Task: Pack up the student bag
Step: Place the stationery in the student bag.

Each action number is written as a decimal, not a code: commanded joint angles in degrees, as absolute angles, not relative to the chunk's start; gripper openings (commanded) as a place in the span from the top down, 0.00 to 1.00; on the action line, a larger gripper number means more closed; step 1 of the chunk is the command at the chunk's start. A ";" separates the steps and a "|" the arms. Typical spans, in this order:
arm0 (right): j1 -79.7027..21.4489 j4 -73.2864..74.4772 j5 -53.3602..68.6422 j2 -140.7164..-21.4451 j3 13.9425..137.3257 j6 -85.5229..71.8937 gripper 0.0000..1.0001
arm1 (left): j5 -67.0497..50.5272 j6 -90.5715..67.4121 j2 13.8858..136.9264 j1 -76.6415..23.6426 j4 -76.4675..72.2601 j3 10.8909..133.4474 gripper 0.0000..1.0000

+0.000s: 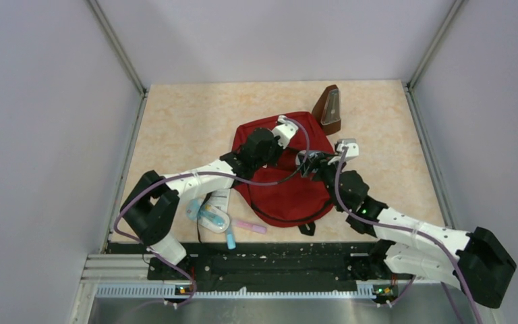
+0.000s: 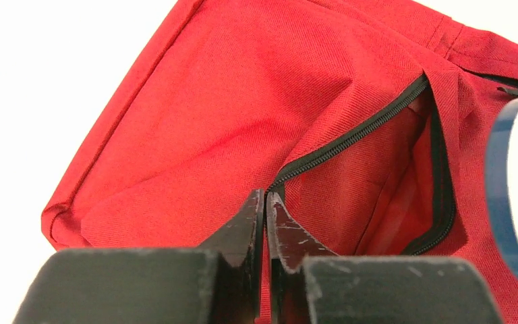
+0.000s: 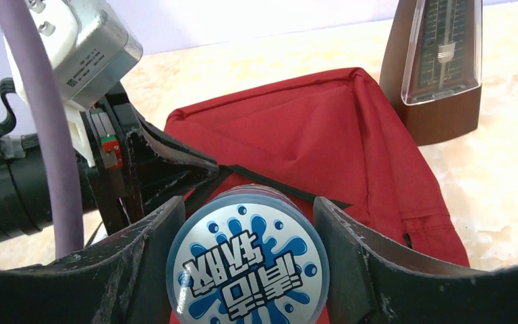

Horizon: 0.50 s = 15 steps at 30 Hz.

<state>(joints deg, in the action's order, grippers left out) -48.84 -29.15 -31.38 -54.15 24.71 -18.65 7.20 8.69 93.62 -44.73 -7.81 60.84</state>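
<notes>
Loose bits: a light-blue thing (image 1: 206, 214), a blue stick (image 1: 231, 238) and a pink stick (image 1: 251, 227) lie on the desk (image 1: 189, 121) by the bag's near-left side, not packed yet.
Right end effector (image 3: 248, 229): clamped around a round blue-and-white tub (image 3: 248, 270), lid facing the camera, right at the pocket.
Writing: bold Korean lettering on a splash graphic, upside down in the wrist view. Can't read it for sure.
Left end effector (image 2: 266, 202): fingers squeezed together on the pocket lip by the zipper (image 2: 351, 131), apparently holding it open.
Student bag (image 1: 290, 192): flat mid-desk, pocket (image 2: 391, 175) unzipped and gaping, nothing visible inside.
Progress: early I'd say, tub about to go in, the rest waiting.
Metronome (image 1: 328, 110): upright just past the bag's far-right corner, no brand legible.
</notes>
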 commanded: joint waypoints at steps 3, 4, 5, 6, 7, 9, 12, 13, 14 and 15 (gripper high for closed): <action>-48.27 -46.10 -34.03 -57.65 22.17 -18.61 1.00 | 6.79 7.73 90.92 -44.74 -15.62 57.65 1.00; -48.28 -49.30 -34.30 -58.13 21.02 -18.61 1.00 | 6.68 7.43 90.63 -44.74 -16.25 57.19 1.00; -48.32 -51.63 -34.57 -58.81 20.03 -18.67 1.00 | 6.28 7.06 90.35 -44.70 -16.83 56.87 1.00; -48.26 -54.09 -34.72 -59.73 19.16 -18.65 1.00 | 5.98 6.64 90.09 -44.73 -17.29 56.60 1.00; -48.25 -56.19 -34.85 -60.67 18.49 -18.47 1.00 | 5.64 6.25 89.74 -44.74 -17.77 56.38 1.00; -48.26 -60.49 -34.88 -63.03 17.70 -17.89 1.00 | 5.06 5.33 89.19 -44.73 -18.48 56.04 1.00; -48.26 -67.19 -34.45 -67.17 17.28 -16.23 1.00 | 4.84 4.55 88.58 -44.74 -19.04 55.73 1.00; -48.25 -68.89 -34.43 -68.51 17.35 -15.62 1.00 | 4.69 4.38 88.41 -44.74 -19.04 55.72 1.00; -48.25 -70.42 -34.45 -69.56 17.45 -15.04 1.00 | 4.52 4.32 88.27 -44.74 -18.89 55.67 1.00; -48.25 -71.33 -34.62 -70.38 17.63 -14.65 1.00 | 4.29 4.45 88.10 -44.74 -18.53 55.64 1.00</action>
<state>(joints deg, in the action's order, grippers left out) -48.84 -55.92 -34.06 -67.90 16.91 -16.93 5.32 5.82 91.26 -44.73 -14.17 56.01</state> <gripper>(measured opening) 0.639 0.009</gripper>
